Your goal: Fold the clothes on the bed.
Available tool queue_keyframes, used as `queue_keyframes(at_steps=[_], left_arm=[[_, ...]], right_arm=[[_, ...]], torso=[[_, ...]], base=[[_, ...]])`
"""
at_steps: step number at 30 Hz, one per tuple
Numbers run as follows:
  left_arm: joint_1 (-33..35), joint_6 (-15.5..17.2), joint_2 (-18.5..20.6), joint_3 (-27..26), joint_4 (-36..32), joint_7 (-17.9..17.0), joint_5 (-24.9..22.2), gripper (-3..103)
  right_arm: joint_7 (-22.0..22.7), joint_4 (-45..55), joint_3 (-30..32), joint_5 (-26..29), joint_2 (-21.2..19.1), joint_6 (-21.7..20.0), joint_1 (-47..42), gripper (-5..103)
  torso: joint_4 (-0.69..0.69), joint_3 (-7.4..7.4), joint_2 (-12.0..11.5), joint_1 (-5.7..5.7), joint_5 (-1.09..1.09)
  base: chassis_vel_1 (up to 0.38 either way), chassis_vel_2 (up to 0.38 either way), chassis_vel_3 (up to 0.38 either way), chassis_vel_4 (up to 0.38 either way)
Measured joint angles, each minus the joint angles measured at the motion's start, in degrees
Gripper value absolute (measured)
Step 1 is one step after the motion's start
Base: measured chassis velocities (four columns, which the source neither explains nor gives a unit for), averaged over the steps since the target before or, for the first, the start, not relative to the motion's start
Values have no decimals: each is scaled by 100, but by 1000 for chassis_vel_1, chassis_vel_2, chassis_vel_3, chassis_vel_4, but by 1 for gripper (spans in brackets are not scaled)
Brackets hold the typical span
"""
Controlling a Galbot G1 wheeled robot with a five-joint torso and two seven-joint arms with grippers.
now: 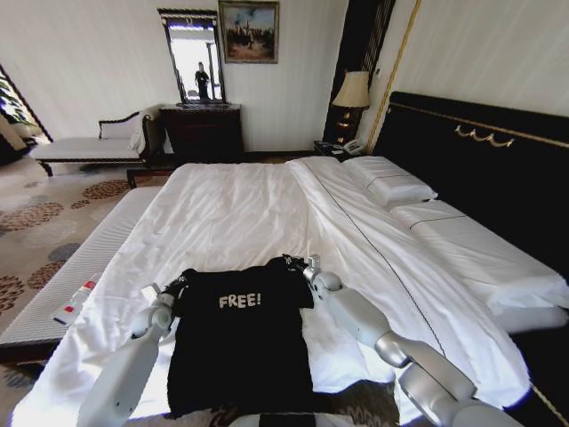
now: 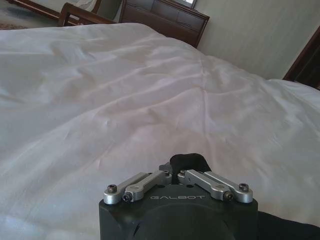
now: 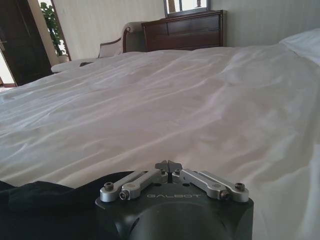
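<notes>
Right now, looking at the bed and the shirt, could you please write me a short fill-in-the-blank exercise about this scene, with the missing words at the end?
1. The T-shirt lying on the bed is ____ in colour.
2. The white word on its chest reads ____.
3. The left end effector and the right end effector are at the shirt's two ____.
4. The lamp beside the headboard stands on the robot's ____ side.

Missing words: black; FREE!; shoulders; right

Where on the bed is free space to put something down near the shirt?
The widest bare sheet of the bed lies beyond the black T-shirt, toward the dresser. A narrower strip runs on the shirt's right. It is crowded at the shoulders, where the left gripper and right gripper sit.
</notes>
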Motion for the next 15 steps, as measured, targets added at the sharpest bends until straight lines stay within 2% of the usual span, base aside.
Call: queue_keyframes(at_steps=[2, 6, 11, 15], left_arm=[[-139, 37, -9, -12, 174, -80, -45, 0], [-211, 55, 21, -73, 308, -94, -134, 0], [-211, 61, 54, -109, 386, -76, -164, 0], [-118, 4, 1, -106, 200, -65, -123, 0]], right_arm=[[379, -34, 59, 33, 18, -230, 21, 0], [587, -41, 147, 153, -24, -361, 28, 0], [519, 45, 215, 208, -145, -339, -35, 0], [360, 160, 226, 232, -161, -165, -97, 0]], torso=[[0, 0, 0, 0, -1], [0, 0, 0, 1, 0], [-1, 0, 0, 0, 1], [0, 0, 0, 0, 0]], base=[[0, 0, 0, 0], [0, 0, 0, 0], [0, 0, 0, 0], [0, 0, 0, 0]])
